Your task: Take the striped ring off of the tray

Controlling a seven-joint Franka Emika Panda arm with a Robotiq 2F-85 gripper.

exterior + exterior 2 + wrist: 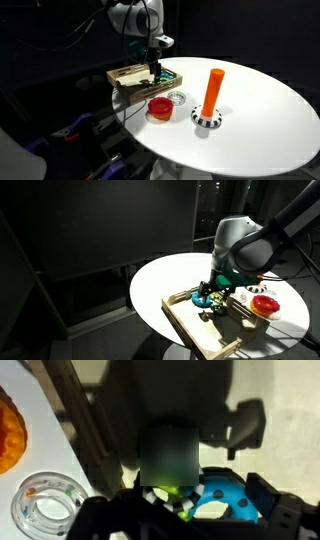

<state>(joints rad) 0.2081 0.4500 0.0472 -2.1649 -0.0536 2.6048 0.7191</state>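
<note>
Our jaws sit low in the tray (122,78) at the striped ring (158,496); whether they pinch it we cannot tell. We should grip squarely, then lift straight up.

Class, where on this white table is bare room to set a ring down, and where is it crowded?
Bare: the table stretch past the orange peg, away from the tray. Crowded: between tray and peg, where the red ring and clear ring lie; the gripper hangs over the tray.
</note>
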